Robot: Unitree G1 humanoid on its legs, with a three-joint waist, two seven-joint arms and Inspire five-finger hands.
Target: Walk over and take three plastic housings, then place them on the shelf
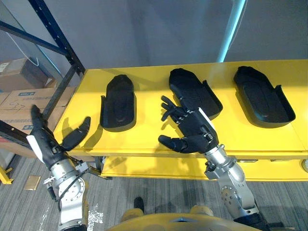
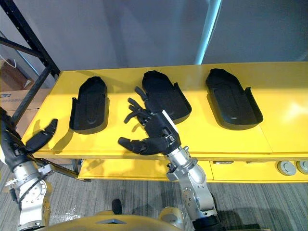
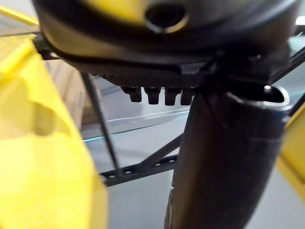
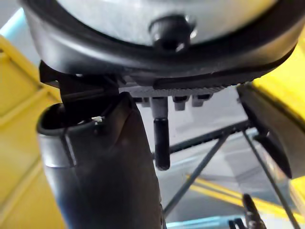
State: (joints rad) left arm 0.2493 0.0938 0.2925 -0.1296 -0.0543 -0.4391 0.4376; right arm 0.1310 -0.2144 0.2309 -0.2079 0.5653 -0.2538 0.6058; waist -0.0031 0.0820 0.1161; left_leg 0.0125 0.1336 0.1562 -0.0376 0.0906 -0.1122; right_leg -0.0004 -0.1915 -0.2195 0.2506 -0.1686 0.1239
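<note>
Left housing [image 1: 118,103], middle housing [image 1: 192,91] and right housing [image 1: 262,96] lie in a row on yellow shelf [image 1: 144,137]; right hand [image 1: 192,127], fingers spread and empty, at middle housing's 7 o'clock; left hand [image 1: 48,142], loosely open and empty, at shelf's 8 o'clock.

Bright yellow shelf [image 1: 269,137], plain, glossy.
Matte black, all three: left housing [image 1: 118,103] at 10 o'clock, middle housing [image 1: 192,91] at 12, right housing [image 1: 262,98] at 2.
Black left hand [image 1: 45,142] at 8 o'clock, white strip along side opposite thumb.
Black right hand [image 1: 195,127] near centre, same white strip.
Grey floor [image 1: 144,187] at 6 o'clock, fine streaks, pale speckled patch.
Dark blue rack [image 1: 57,36] at 10 o'clock.
Brown cardboard boxes [image 1: 24,98] at 9 o'clock.
Flat grey wall [image 1: 144,29] at 12, cyan strip [image 1: 233,29] at 1 o'clock.
</note>
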